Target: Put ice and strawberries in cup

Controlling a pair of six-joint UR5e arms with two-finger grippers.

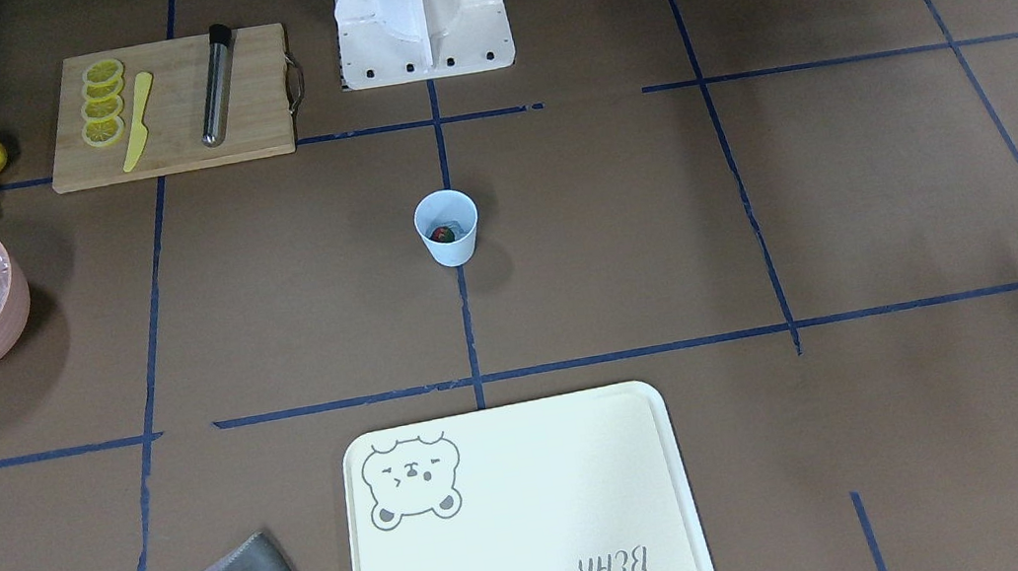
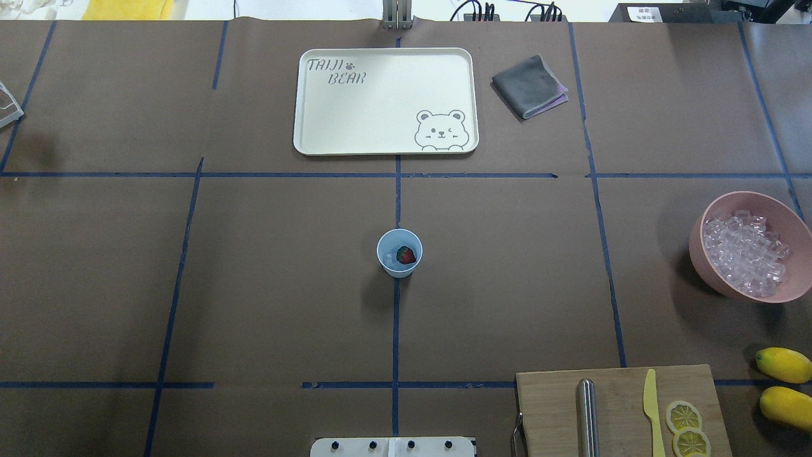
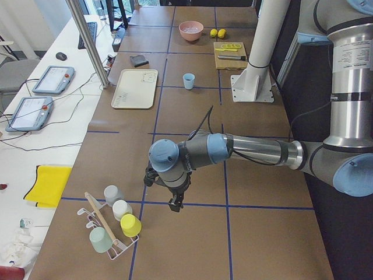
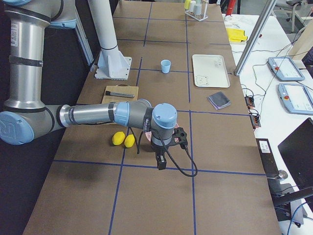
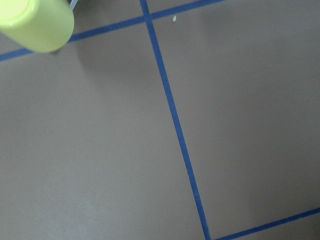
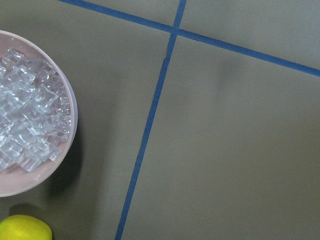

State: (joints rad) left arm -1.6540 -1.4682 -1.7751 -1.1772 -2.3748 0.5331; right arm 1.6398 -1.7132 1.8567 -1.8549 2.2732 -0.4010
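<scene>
The left end effector (image 3: 173, 204) hangs high over the bare desk (image 2: 254, 285) at the robot's left end, pointing down, just beside a wire rack of upturned cups (image 3: 116, 224). Only the side view shows it, so I cannot tell how wide it stands. The right end effector (image 4: 161, 164) hangs high over the opposite end, also pointing down, and its width cannot be told either. Its wrist view looks down on a pink bowl (image 6: 69, 150) and part of a lemon.

Nearest the robot's base, on its right, lies a wooden board (image 2: 615, 406). On it are a metal tube (image 2: 587, 419), a yellow knife (image 2: 651, 406) and lemon slices (image 2: 684, 416). Two whole lemons (image 2: 783, 364) lie on the desk just beside the board.

Farther out, the pale blue cup (image 2: 399, 252) stands upright at the middle of the desk, on the blue centre line and well apart from everything else. The strawberry (image 2: 406, 255) lies inside it, with a pale glassy bit next to it that is too small to make out. Level with the cup, at the right edge, the bowl is heaped with ice (image 2: 745, 254).

Farthest away lies a cream tray (image 2: 380, 101) printed with a bear, with a folded grey cloth (image 2: 528, 86) near it.
</scene>
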